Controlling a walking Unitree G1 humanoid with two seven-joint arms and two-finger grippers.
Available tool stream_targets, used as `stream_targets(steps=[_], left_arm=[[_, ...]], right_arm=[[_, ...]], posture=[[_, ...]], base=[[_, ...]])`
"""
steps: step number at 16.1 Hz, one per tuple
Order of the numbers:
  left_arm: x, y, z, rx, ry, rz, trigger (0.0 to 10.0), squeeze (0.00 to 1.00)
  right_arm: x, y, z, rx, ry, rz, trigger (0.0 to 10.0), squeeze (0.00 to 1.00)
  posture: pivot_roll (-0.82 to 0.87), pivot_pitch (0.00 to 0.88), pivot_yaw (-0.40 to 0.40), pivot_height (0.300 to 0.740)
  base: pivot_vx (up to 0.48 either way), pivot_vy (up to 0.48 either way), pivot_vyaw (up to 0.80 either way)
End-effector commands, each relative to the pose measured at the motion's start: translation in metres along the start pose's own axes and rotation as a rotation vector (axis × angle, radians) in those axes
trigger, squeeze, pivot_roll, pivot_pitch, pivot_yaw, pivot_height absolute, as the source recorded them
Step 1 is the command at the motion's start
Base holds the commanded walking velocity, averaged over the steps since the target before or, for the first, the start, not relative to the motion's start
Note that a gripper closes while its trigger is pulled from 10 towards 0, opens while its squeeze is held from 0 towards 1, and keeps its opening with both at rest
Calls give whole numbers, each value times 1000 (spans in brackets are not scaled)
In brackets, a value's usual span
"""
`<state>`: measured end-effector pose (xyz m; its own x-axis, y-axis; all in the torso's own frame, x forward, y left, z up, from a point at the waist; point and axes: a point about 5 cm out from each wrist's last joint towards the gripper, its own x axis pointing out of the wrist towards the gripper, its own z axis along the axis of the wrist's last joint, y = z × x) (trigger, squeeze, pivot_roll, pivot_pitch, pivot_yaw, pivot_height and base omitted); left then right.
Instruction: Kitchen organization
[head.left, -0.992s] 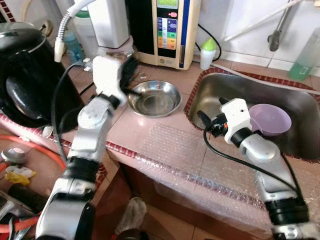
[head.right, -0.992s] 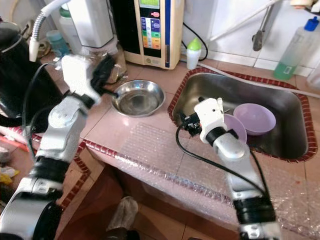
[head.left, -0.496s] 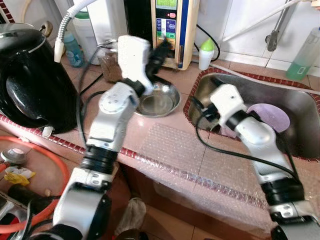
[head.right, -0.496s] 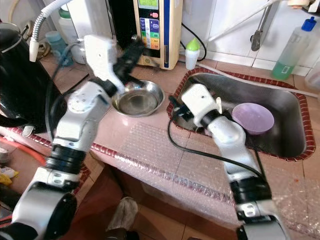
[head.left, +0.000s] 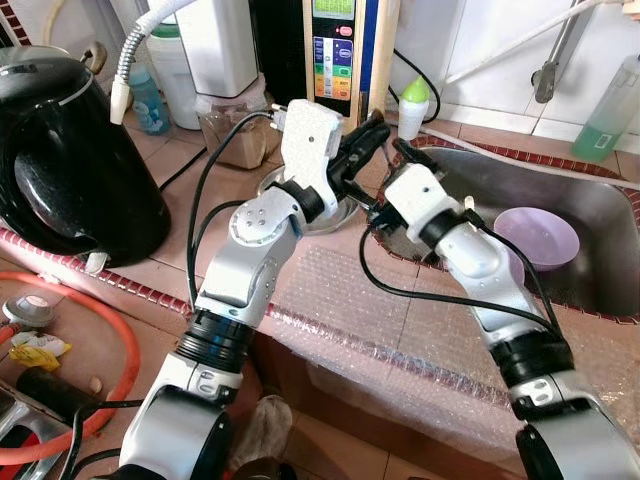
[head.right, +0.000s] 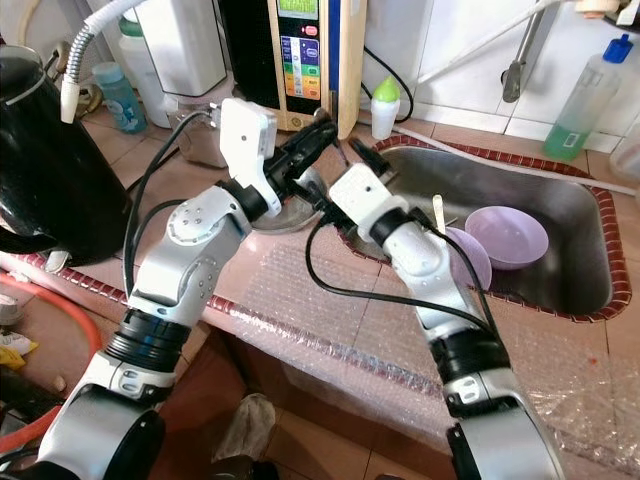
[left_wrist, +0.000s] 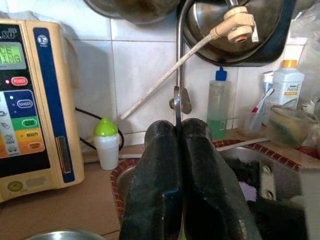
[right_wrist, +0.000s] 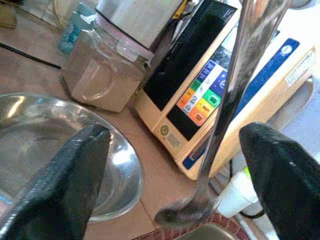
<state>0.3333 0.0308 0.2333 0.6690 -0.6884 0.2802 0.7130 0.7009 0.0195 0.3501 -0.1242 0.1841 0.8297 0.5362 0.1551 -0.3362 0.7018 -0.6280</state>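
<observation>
Now, spoon (right_wrist: 225, 100): a thin metal one, hanging bowl-end down above the tabletop (head.left: 330, 290), between the steel bowl and the sink rim.
Left gripper (left_wrist: 178, 127): fingers pressed together, pinching the spoon's handle edge-on.
Right gripper (right_wrist: 170, 165): fingers spread wide on either side of the spoon's shaft, not touching it.
Likely step: looks like a hand-over from left to right.
Risk, slip: the pinch is on a narrow, slick edge, so the spoon could swing or drop if the left lets go before the right closes.
Risk, crowding: both wrists sit close together, so a snag seems possible.
Steel bowl (right_wrist: 50, 140): on the tabletop, appears empty.
Sink (head.left: 600, 215): holds a purple bowl (head.left: 540, 235), with a second one (head.right: 465, 255) beside it; the farther one looks empty, the nearer has a utensil handle sticking out.
Jar (right_wrist: 100, 75): lidded, with brownish contents, behind the steel bowl.
</observation>
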Motion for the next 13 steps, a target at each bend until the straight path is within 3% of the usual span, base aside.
stream_targets(steps=[1, 2, 3, 5, 8, 10, 13], left_arm=[[-1, -1, 4, 7, -7, -10, 0, 0], [-2, -1, 4, 6, -1, -10, 0, 0], [-2, -1, 4, 5, 0, -10, 0, 0], [-2, -2, 4, 5, 2, -13, 0, 0], [-3, -2, 4, 7, 4, -13, 0, 0], [-3, -1, 5, 12, 5, -12, 0, 0], [-3, 0, 4, 14, 7, -10, 0, 0]], right_arm=[[5, 2, 4, -19, -19, 3, 10000, 1000], [8, 5, 4, -12, -22, 12, 10000, 933], [10, 7, 4, 0, -21, 16, 10000, 0], [15, 8, 2, 26, -13, -16, 0, 0], [17, 7, -1, 45, -4, -44, 0, 0], [17, 4, -9, 132, 42, -97, 0, 0], [17, 0, -11, 182, 46, -133, 0, 0]], posture=[[-72, 0, 72, 740], [-72, 0, 71, 740], [-72, 0, 71, 740], [-68, 0, 70, 740], [-68, 0, 71, 740], [-69, 0, 73, 740], [-72, 0, 73, 740]], base=[[0, 0, 0], [0, 0, 0], [0, 0, 0], [0, 0, 0], [0, 0, 0], [0, 0, 0], [0, 0, 0]])
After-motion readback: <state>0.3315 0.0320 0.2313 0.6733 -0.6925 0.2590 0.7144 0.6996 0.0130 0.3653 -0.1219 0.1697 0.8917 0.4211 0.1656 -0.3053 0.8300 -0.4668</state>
